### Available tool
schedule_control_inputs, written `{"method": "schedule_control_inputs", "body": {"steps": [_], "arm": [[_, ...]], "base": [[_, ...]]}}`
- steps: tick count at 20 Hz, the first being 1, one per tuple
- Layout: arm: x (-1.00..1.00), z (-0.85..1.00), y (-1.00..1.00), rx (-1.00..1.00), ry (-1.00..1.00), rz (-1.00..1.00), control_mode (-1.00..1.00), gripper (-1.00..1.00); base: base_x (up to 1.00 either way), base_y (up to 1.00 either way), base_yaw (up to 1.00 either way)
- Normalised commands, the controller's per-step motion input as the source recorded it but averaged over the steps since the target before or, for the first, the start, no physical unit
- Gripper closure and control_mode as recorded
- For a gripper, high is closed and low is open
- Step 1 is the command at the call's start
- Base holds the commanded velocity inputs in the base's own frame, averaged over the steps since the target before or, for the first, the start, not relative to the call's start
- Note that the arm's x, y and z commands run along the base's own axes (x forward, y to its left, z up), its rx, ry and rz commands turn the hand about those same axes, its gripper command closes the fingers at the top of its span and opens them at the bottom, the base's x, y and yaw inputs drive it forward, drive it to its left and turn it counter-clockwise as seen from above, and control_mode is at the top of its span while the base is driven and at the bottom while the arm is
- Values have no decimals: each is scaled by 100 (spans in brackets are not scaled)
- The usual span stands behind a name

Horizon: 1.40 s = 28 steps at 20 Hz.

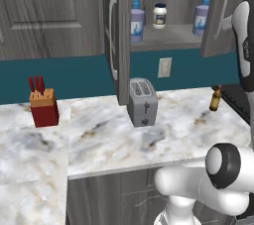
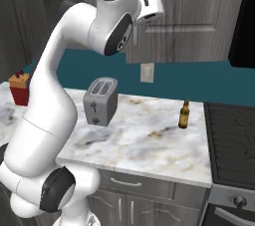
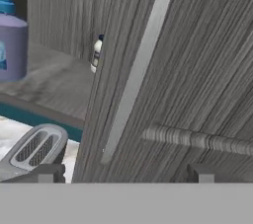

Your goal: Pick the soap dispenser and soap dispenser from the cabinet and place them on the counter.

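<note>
The robot's hand (image 3: 123, 173) hangs with its jaws spread wide and nothing between them, right up against the cabinet's (image 1: 173, 35) open right-hand door (image 3: 188, 80) and its silver bar handle (image 3: 138, 65). Below, a toaster (image 1: 142, 101) stands on the marbled counter (image 1: 109, 140) — a knife block (image 1: 43, 105) to its left, a brown bottle (image 1: 215, 98) to its right. Farther back, both soap dispensers (image 1: 136, 21) (image 1: 201, 17) sit upright on the cabinet shelf, a small white jar (image 1: 159, 16) between them.

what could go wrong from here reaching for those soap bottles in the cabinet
1. The pincer stands open facing the right door, not the shelf; pushing ahead would likely hit the door or its handle.
2. The white jar stands between the two soap dispensers, so a wide reach could topple it.
3. The toaster sits right under the opening, where a dropped bottle might strike it.
</note>
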Motion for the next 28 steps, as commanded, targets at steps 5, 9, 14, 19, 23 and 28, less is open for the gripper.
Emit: {"method": "schedule_control_inputs", "body": {"steps": [5, 9, 14, 19, 23, 28], "arm": [[-18, 1, 33, -17, 0, -1, -100, -100], [-8, 0, 31, -21, 2, 0, -100, -100], [-7, 0, 42, -19, 5, 0, -100, -100], [-3, 0, 40, -22, 9, 0, -100, -100], [1, 0, 32, -25, 12, 0, -100, -100], [15, -3, 22, -19, 14, 0, -100, -100]], "base": [[0, 0, 0], [0, 0, 0], [0, 0, 0], [0, 0, 0], [0, 0, 0], [0, 0, 0]]}}
